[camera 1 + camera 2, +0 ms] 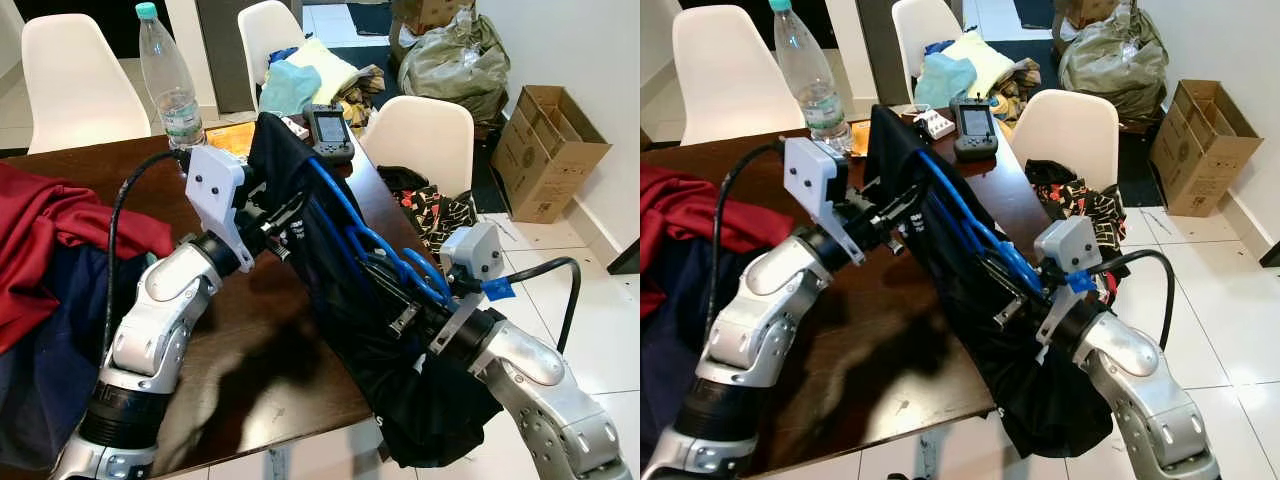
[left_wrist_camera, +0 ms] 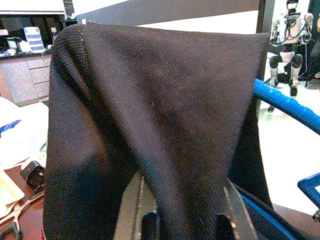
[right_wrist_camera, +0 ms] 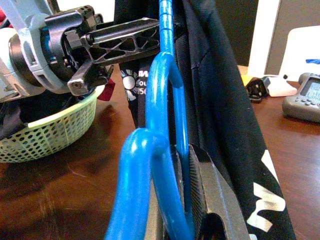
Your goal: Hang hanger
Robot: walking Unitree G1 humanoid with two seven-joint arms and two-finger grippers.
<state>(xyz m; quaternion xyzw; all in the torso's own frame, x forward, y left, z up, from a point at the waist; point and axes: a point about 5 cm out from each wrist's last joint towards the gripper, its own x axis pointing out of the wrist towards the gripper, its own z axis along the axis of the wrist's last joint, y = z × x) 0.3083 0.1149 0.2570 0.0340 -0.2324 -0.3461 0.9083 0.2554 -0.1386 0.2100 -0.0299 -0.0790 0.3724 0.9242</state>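
Our left gripper (image 1: pixel 285 215) pinching black garment (image 1: pixel 400 370) above tabletop (image 1: pixel 260 350); our right gripper (image 1: pixel 395 290) clamped on blue hanger (image 1: pixel 360 232) inside it.

The black cloth (image 1: pixel 400 350) drapes over only the upper end of the blue hanger (image 1: pixel 370 240), so most of the blue bars show. The cloth also covers the tips of the left gripper (image 1: pixel 275 222). The red cloth (image 1: pixel 50 240) at the table's (image 1: pixel 260 370) left edge is cut off by the picture's side. The handheld gadget (image 1: pixel 329 132) at the far edge has a screen too small to read.
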